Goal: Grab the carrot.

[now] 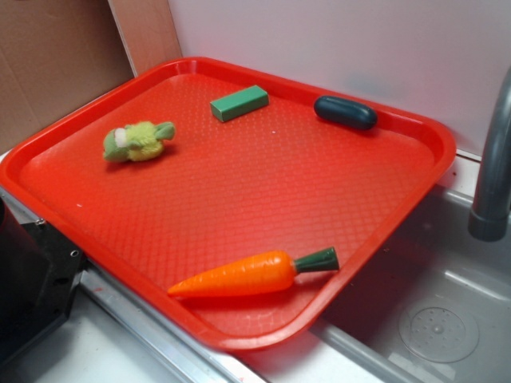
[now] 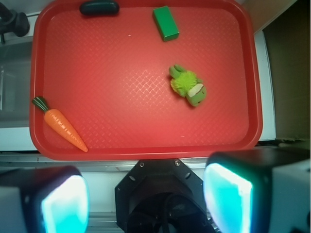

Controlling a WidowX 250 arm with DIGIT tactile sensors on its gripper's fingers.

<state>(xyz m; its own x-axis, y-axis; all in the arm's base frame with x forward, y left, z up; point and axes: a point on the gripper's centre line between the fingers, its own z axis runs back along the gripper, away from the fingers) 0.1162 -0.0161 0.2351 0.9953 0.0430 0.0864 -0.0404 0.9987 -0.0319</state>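
The carrot [image 1: 239, 276] [image 2: 62, 126] is glossy orange with a dark green stem and lies flat near the front edge of the red tray [image 1: 239, 339] [image 2: 146, 151]. In the wrist view it sits at the tray's lower left corner, tip pointing down-right. My gripper [image 2: 146, 201] hangs high above the robot's black base, outside the tray's near rim. It is open, its two cyan-lit pads [image 2: 227, 196] wide apart with nothing between them. The gripper itself is out of the exterior view.
On the tray also lie a fuzzy yellow-green plush toy [image 1: 138, 141] [image 2: 188, 86], a green block [image 1: 239, 103] [image 2: 165, 23] and a dark oval object [image 1: 345, 112] [image 2: 99, 7]. A grey faucet [image 1: 493, 175] and sink basin [image 1: 439, 319] stand right of the tray. Cardboard [image 1: 48, 56] backs the left.
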